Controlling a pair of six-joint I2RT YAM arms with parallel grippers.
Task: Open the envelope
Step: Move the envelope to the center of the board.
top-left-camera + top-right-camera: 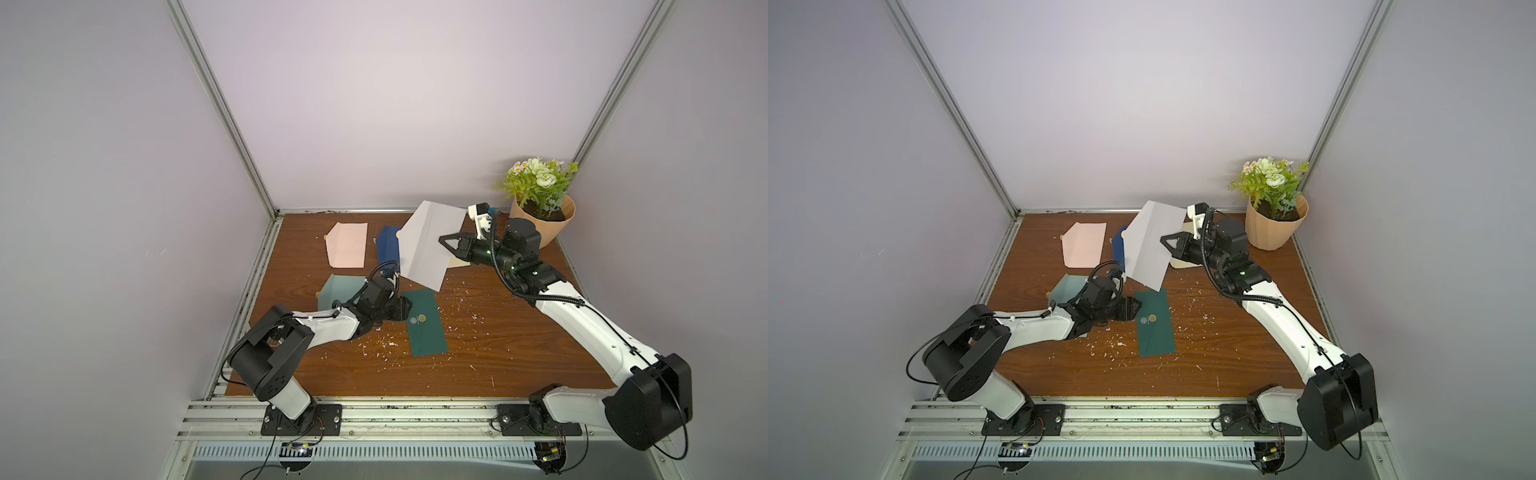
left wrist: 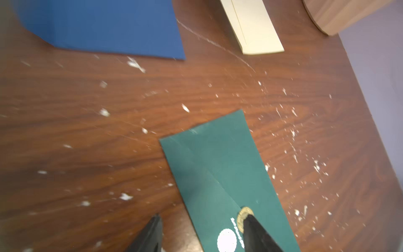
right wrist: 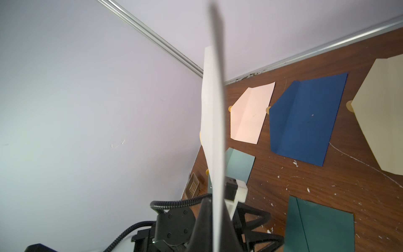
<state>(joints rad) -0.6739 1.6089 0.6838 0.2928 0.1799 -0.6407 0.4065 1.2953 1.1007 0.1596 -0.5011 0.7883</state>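
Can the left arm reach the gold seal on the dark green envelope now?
Likely yes: the left claw is open at the dark green envelope, one fingertip beside the gold seal. The white envelope in the right claw is held aloft.

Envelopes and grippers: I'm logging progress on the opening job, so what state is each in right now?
white envelope: flap open, lifted in the air.
pink envelope: flat, flap open.
blue envelope: flat, flap open.
cream envelope: flat, flap open.
pale teal envelope: flat, flap open.
green envelope: flat, flap shut under gold seal.
left gripper: open, over the seal.
right gripper: shut on white envelope.
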